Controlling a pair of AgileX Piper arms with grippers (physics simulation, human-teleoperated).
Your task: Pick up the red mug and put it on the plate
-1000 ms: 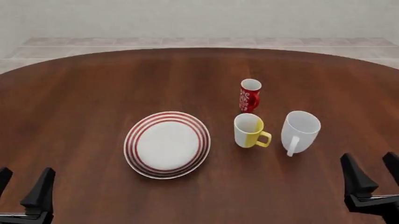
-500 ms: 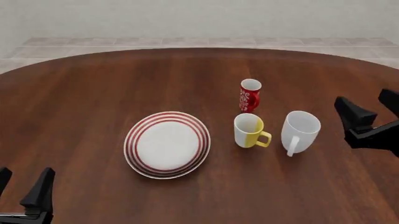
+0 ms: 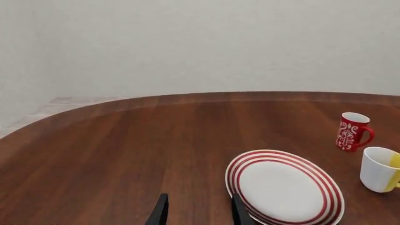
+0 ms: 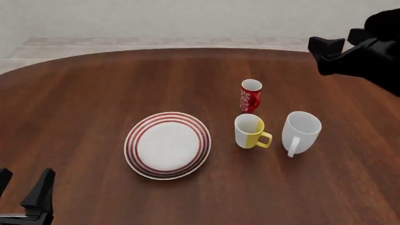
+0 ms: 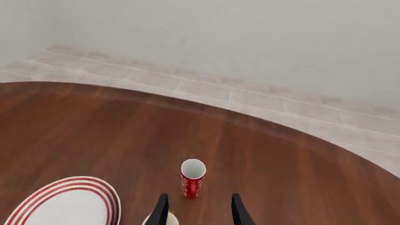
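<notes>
Brown wooden table [image 4: 93,93] carries the red mug [image 4: 250,95], judged rigid, light, glossy: grasp mid-body; right gripper [image 5: 196,211] spread, empty.

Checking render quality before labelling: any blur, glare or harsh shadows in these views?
Front view: sharp, even light, faint soft shadows under the round red-ringed white plate and slim red patterned mug; right gripper cropped at the edge. Left wrist view: crisp, mild sheen on the wooden table. Right wrist view: no glare or blur.

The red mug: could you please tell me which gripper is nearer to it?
Right. The right gripper hangs on the near side of the red mug, to its right; the left gripper sits at the table's near-left edge.
</notes>
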